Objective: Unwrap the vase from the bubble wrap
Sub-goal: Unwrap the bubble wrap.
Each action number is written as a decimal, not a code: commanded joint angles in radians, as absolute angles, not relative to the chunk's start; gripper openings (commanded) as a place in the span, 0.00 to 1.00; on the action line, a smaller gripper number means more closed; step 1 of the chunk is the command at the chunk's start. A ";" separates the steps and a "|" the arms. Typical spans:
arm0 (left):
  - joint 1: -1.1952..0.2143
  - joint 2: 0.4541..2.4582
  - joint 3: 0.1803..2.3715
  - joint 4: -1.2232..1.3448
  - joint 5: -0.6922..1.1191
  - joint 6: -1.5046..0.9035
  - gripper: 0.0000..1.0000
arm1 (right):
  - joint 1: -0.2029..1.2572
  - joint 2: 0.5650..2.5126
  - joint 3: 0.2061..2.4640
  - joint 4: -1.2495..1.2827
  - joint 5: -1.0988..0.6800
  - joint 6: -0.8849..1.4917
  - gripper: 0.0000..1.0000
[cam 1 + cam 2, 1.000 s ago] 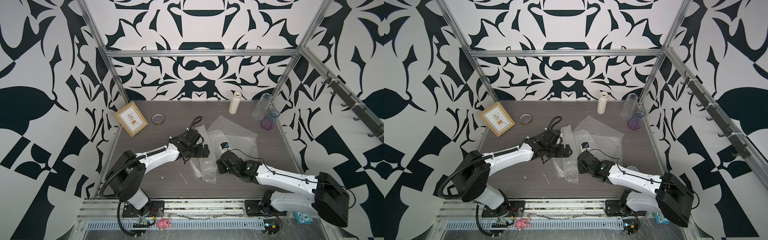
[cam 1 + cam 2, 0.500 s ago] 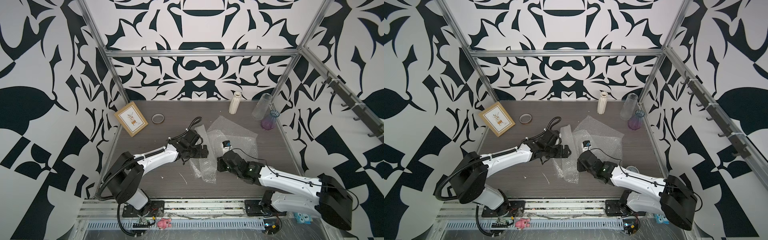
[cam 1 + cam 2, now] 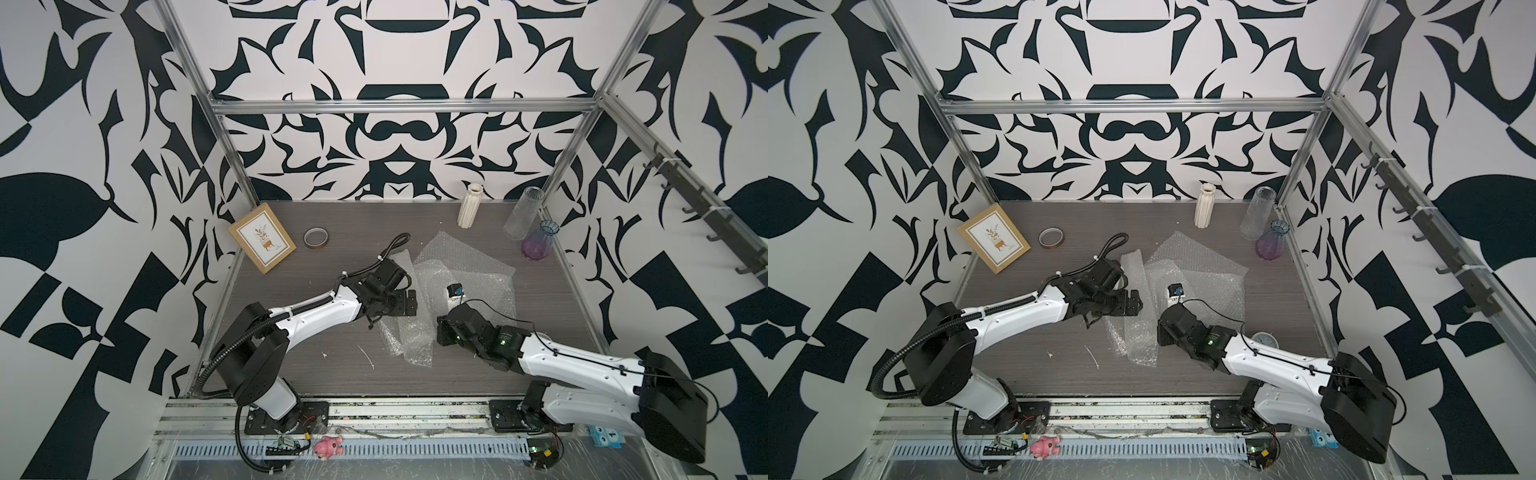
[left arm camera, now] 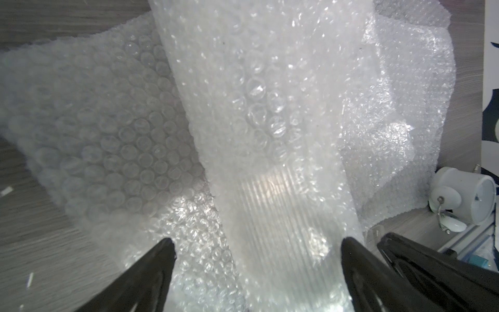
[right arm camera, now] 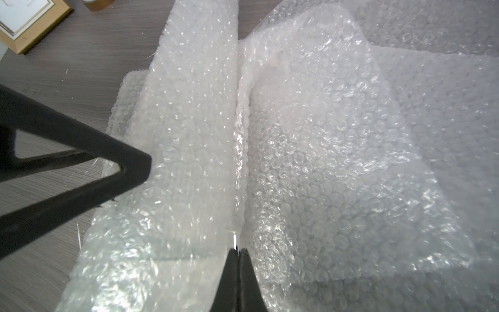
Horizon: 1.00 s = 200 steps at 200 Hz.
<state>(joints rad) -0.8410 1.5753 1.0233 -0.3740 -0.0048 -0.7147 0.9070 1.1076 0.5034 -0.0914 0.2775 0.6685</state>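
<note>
- Right gripper (image 5: 237, 252): pinched shut on a raised fold of the bubble wrap (image 5: 324, 135).
- Left gripper (image 4: 258, 243): jaws wide, straddling the wrapped vase (image 4: 272, 205), not clamping; ribs show through the film.
- Vase's long axis runs straight out between the left's 2 fingers; the fold lies just beside it.
- Judgement: right arm should peel sideways, across that axis.

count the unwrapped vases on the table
3: cream ribbed vase by the back wall, clear glass vase at the back right corner, purple glass vase beside it. Another may be hidden in the bubble wrap.
</note>
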 commanded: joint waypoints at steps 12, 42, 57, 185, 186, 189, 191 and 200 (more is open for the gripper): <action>-0.850 1.595 1.034 -0.495 -0.034 -0.721 0.98 | 0.859 1.049 0.456 -0.068 0.259 0.652 0.00; -0.850 1.595 1.041 -0.497 -0.037 -0.726 0.98 | 0.814 1.029 0.427 -0.035 0.204 0.654 0.00; -0.853 1.601 1.047 -0.498 -0.035 -0.724 0.98 | 0.803 1.035 0.421 -0.022 0.165 0.657 0.00; -0.919 1.610 1.144 -0.601 -0.159 -0.707 0.98 | 0.799 0.957 0.479 -0.111 0.098 0.682 0.42; -0.920 1.611 1.146 -0.602 -0.161 -0.707 0.98 | 0.799 0.956 0.478 -0.111 0.098 0.682 0.42; -0.925 1.609 1.152 -0.608 -0.170 -0.707 0.98 | 0.799 0.955 0.478 -0.111 0.099 0.683 0.42; -0.927 1.608 1.155 -0.613 -0.174 -0.707 0.98 | 0.798 0.951 0.477 -0.110 0.100 0.685 0.42; -0.938 1.610 1.173 -0.626 -0.196 -0.708 0.98 | 0.799 0.942 0.476 -0.111 0.103 0.689 0.41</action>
